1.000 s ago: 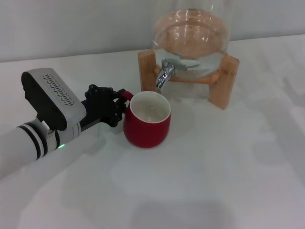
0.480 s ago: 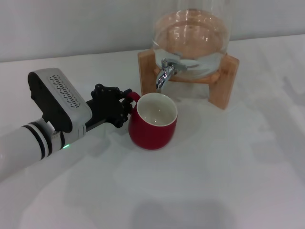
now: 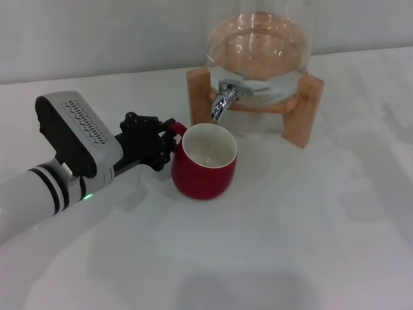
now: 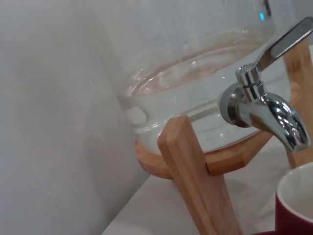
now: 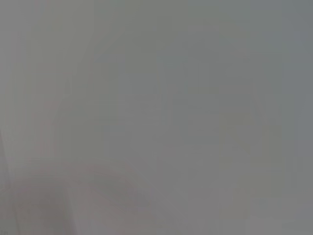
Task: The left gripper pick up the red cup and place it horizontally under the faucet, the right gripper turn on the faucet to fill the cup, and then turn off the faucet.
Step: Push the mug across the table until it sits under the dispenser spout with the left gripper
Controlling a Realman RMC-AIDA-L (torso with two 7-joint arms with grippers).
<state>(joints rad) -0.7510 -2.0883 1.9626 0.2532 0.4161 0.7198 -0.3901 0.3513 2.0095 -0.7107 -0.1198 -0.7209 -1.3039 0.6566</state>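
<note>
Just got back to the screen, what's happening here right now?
The left gripper is shut on the handle of the red cup and holds the cup upright on the white table, just in front of the faucet of the glass dispenser on its wooden stand. The spout sits over the cup's far-side rim. No water is running, and the cup looks empty. The right gripper is out of view, so the faucet is untouched.
</note>
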